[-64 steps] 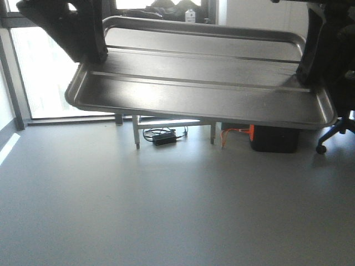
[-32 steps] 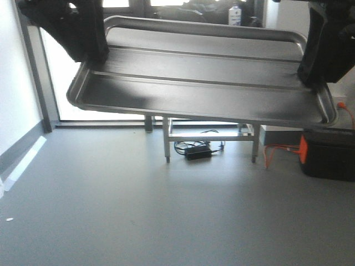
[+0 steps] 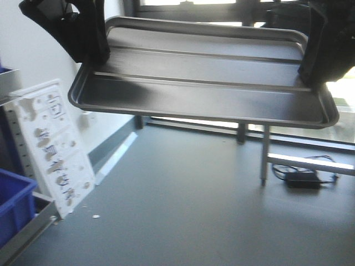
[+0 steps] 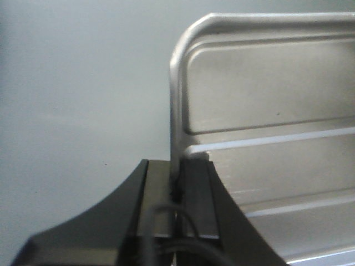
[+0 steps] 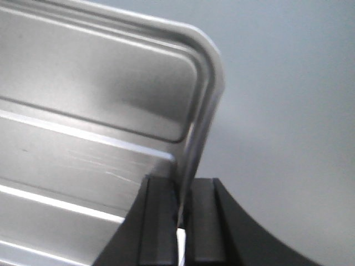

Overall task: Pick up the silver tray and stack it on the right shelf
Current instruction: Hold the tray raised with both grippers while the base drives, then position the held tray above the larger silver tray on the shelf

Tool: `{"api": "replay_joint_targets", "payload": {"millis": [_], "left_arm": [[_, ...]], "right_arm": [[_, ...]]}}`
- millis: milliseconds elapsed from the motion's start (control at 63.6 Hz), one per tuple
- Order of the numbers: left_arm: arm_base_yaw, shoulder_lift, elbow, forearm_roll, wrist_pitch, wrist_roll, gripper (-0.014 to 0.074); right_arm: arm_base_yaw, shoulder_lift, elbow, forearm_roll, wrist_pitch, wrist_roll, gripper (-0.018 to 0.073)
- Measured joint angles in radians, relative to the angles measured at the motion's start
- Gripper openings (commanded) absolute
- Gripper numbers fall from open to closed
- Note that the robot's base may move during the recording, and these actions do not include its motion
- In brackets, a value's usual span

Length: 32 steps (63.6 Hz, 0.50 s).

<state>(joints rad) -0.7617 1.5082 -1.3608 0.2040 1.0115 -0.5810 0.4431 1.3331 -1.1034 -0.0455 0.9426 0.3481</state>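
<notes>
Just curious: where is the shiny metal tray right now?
Front view: the silver tray is held in the air above the floor, short ends clamped by the left gripper and right gripper.

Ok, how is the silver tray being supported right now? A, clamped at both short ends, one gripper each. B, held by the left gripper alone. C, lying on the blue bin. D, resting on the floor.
A: the left gripper and right gripper each pinch an end rim of the silver tray, which hangs above the floor.
</notes>
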Motion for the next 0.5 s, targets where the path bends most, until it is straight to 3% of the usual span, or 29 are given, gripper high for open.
{"api": "replay_joint_targets", "payload": {"millis": [503], "left_arm": [[0.000,0.001,0.000,-0.002,0.000,0.000,-0.0093]], "right_arm": [[0.000,0.000,0.000,0.000,-0.002,-0.002,0.0057]]}}
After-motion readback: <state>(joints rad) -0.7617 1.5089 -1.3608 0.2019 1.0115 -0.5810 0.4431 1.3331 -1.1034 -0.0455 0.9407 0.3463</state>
